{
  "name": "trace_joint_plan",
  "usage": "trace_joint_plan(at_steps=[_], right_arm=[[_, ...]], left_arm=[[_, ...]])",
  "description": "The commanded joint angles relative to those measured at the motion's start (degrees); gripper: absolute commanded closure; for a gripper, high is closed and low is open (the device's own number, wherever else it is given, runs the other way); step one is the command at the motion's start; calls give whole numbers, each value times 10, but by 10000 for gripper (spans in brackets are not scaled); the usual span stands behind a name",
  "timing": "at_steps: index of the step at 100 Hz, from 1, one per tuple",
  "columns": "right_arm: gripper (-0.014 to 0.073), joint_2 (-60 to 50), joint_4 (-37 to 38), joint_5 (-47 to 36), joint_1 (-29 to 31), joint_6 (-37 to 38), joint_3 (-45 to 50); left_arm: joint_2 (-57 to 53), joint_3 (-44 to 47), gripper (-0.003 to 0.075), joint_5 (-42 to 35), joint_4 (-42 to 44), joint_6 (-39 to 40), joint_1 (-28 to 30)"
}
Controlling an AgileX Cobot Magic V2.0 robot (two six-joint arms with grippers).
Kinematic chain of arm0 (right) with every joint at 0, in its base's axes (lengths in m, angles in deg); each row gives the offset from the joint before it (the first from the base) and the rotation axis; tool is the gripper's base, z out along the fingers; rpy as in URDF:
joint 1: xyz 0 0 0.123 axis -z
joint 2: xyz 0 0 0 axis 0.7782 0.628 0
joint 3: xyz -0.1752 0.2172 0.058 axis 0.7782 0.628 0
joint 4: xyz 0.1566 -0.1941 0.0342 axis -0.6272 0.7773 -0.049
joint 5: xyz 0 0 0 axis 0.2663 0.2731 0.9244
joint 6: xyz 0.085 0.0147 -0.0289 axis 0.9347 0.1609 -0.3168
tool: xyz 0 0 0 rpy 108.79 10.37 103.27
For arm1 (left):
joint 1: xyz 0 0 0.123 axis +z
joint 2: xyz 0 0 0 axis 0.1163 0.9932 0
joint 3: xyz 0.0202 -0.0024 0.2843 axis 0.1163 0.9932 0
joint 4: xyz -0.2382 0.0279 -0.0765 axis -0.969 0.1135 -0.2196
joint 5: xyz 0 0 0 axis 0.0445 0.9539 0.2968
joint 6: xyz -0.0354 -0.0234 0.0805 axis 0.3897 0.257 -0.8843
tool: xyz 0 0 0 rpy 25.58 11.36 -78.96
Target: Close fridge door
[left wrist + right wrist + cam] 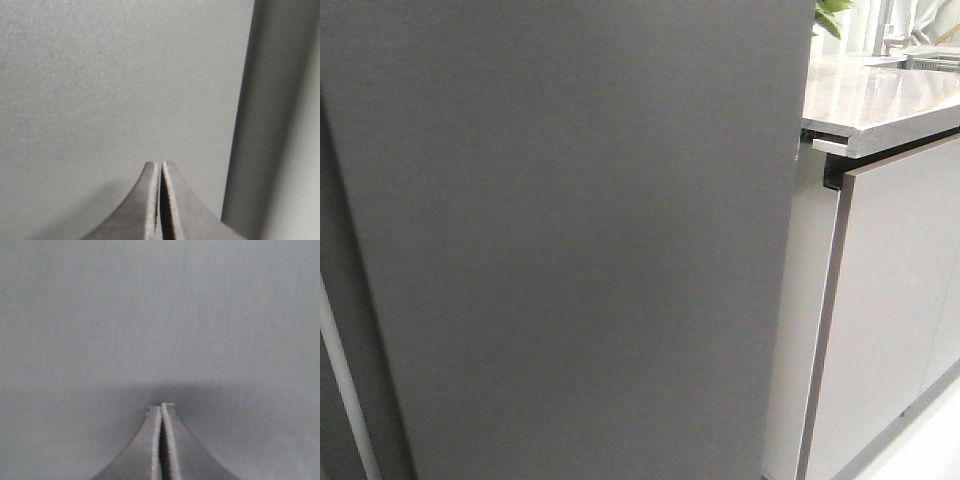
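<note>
Left tool point(160, 167) and right tool point(161, 410) both pinched together, empty, each pointed square at the matte grey fridge door point(580, 240), tips close to it.

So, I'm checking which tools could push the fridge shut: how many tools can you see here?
2. The left tool and the right tool each show in their own wrist view, both shut and close to grey panels. Neither appears in the front view.

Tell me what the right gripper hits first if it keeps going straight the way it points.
The right gripper, jaws shut, points squarely at the matte dark-grey fridge door, which fills its view. It would likely meet that flat face first; nothing shows between them, though the remaining gap is hard to judge.
</note>
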Motion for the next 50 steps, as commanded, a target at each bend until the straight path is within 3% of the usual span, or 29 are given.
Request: trace_joint_plan(at_steps=[1,37,50], right_arm=[[670,10,0,-56,1,0,-27],[670,-3,1,-65,44,-11,-18],[670,-50,15,-64,68,-11,26]], left_arm=[[11,16,741,-44,-1,2,1],[11,16,741,-44,-1,2,1],[11,16,741,-44,-1,2,1]])
